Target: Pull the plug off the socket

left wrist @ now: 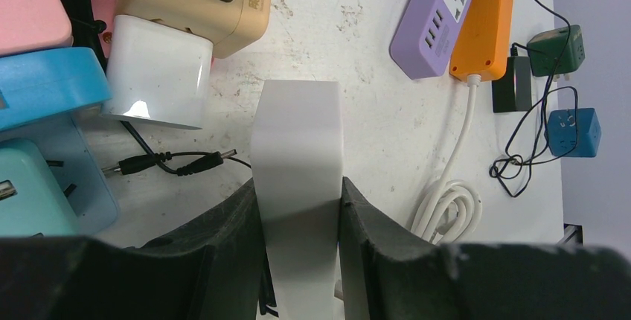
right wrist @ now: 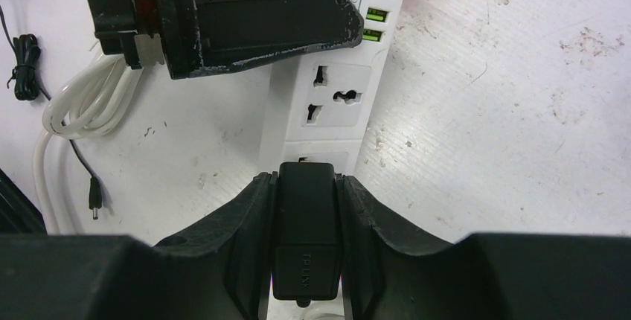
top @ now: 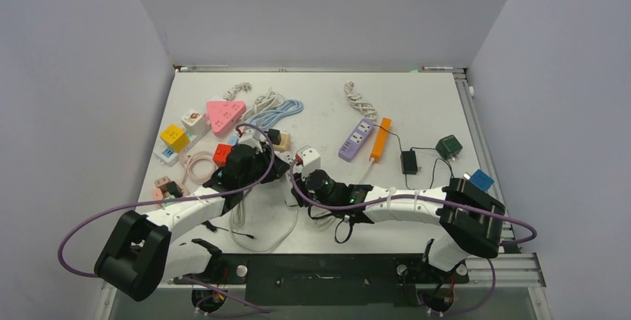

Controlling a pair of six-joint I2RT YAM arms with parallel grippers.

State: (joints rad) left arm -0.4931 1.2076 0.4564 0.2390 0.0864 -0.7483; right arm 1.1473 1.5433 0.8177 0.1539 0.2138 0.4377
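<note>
My left gripper (left wrist: 298, 186) is shut on the end of a white power strip (left wrist: 298, 141) and holds it up off the table. My right gripper (right wrist: 306, 180) is shut on a black TP-Link plug (right wrist: 306, 223), whose front end sits at a socket of the same white strip (right wrist: 331, 104). I cannot tell whether its pins are still inside. The left gripper's black body (right wrist: 223, 7) shows further along the strip. In the top view both grippers, left (top: 257, 158) and right (top: 301, 180), meet mid-table over the strip (top: 286, 162).
A purple strip (top: 356, 140), an orange strip (top: 380, 139), a black adapter (top: 409, 161), a green adapter (top: 449, 146) and a blue cube (top: 481, 179) lie to the right. Pink (top: 225, 115), yellow (top: 175, 138) and other sockets crowd the left. A white cable (top: 260, 234) loops near the front.
</note>
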